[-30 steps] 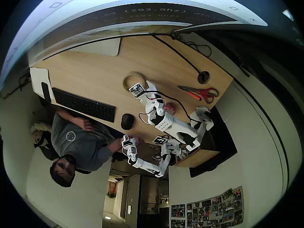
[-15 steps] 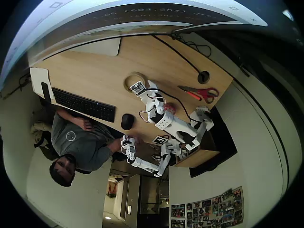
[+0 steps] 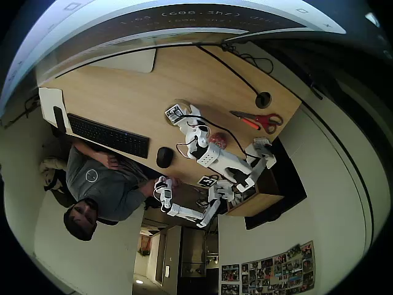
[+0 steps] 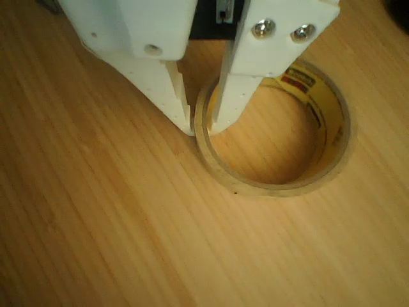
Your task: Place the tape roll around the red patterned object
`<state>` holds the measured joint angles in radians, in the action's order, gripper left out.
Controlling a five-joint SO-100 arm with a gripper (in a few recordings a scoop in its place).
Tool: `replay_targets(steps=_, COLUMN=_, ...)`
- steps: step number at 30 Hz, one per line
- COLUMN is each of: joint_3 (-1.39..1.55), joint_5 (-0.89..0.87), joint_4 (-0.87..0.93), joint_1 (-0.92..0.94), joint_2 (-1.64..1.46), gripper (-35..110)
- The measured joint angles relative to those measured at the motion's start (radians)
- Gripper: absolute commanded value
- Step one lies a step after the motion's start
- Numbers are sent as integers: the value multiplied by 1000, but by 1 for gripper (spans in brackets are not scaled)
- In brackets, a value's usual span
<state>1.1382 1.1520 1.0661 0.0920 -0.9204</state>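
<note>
The tape roll [image 4: 281,182] is a beige ring lying flat on the wooden table [image 4: 96,224]. My white gripper [image 4: 202,128] straddles its near-left wall, one finger outside and one inside the ring, pinching the wall. From the overhead view the gripper [image 3: 175,113] covers most of the tape roll [image 3: 185,105], near the middle of the desk. The red patterned object [image 3: 219,141] sits to the lower right of the tape, beside my arm's white body and about an arm-link's length from the gripper.
Red-handled scissors [image 3: 261,120] lie at the right of the desk, near a round cable hole [image 3: 263,99]. A black mouse [image 3: 164,157] and a black keyboard [image 3: 108,135] sit at the lower-left desk edge, where a person [image 3: 98,184] is seated.
The gripper has moved up and left across the desk, away from the red patterned object, and now sits over the tape roll's rim.
</note>
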Motion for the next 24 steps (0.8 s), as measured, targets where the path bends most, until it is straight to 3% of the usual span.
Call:
replay_targets(steps=6, joint_3=-103, joint_5=9, joint_4=74, joint_1=3, joint_2=15, gripper=0)
replay_targets(steps=15, joint_3=-374, joint_5=104, joint_4=382, joint_1=31, joint_2=-37, gripper=0)
replay_targets(steps=19, joint_3=-333, joint_5=126, joint_4=428, joint_1=25, joint_2=-209, gripper=0)
replay_targets(steps=24, joint_3=-77, joint_5=98, joint_4=403, joint_1=-37, joint_2=-534, gripper=0)
